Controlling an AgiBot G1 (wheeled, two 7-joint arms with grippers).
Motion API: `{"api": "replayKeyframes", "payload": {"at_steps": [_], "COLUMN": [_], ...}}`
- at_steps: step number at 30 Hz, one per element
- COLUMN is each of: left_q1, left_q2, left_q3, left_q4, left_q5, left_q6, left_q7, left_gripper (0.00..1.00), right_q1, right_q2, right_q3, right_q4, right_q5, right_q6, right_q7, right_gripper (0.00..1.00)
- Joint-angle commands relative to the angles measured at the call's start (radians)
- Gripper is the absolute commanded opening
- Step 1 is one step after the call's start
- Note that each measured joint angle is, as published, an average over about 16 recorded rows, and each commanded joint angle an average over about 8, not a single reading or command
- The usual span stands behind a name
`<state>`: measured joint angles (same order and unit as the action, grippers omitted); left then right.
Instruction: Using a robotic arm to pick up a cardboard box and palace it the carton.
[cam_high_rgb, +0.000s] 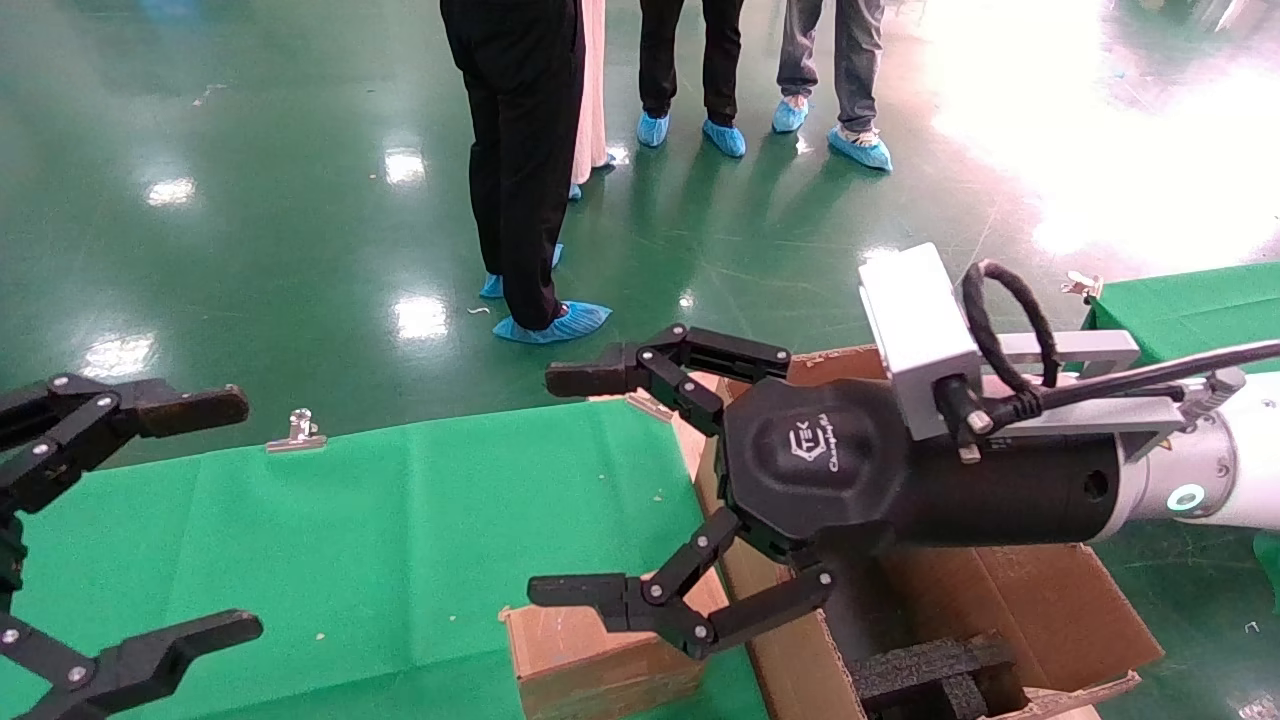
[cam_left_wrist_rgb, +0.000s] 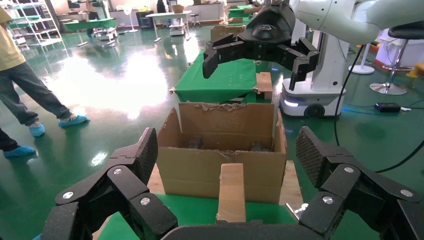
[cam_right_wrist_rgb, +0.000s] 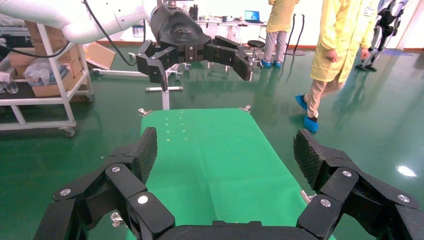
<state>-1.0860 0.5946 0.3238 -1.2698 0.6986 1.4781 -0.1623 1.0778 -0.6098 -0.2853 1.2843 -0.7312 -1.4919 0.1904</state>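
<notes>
The small brown cardboard box (cam_high_rgb: 600, 660) lies on the green table's front right corner, right beside the carton (cam_high_rgb: 1050, 600). The carton is large, with torn flaps and black foam (cam_high_rgb: 930, 670) inside. My right gripper (cam_high_rgb: 565, 485) hangs open and empty above the table, over the box and the carton's near wall. Its wrist view shows only green cloth between the open fingers (cam_right_wrist_rgb: 145, 152). My left gripper (cam_high_rgb: 225, 515) stays open at the table's left end. Its wrist view looks along the table at the box (cam_left_wrist_rgb: 232, 192) end-on, with the carton (cam_left_wrist_rgb: 200, 165) behind it.
The green-covered table (cam_high_rgb: 400, 520) carries a metal clip (cam_high_rgb: 297, 432) on its far edge. Several people (cam_high_rgb: 520, 170) stand on the shiny green floor beyond. A second green table (cam_high_rgb: 1190, 305) is at the far right.
</notes>
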Motion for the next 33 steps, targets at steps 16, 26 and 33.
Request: {"api": "replayKeyframes", "payload": {"at_steps": [16, 26, 33], "left_q1": [0.0, 0.0, 0.0], "left_q2": [0.0, 0.0, 0.0], "left_q3": [0.0, 0.0, 0.0], "left_q4": [0.0, 0.0, 0.0], "left_q5": [0.0, 0.0, 0.0], "left_q6": [0.0, 0.0, 0.0], "left_q7": [0.0, 0.0, 0.0], "left_gripper": [0.58, 0.0, 0.0], "right_q1": [0.0, 0.001, 0.064], "right_q2": [0.0, 0.001, -0.003], "right_q3": [0.0, -0.002, -0.059], "right_q4": [0.0, 0.0, 0.0], "right_q5": [0.0, -0.006, -0.109], "right_q6": [0.0, -0.001, -0.033], "right_q7": [0.0, 0.001, 0.03], "right_gripper": [1.0, 1.0, 1.0]}}
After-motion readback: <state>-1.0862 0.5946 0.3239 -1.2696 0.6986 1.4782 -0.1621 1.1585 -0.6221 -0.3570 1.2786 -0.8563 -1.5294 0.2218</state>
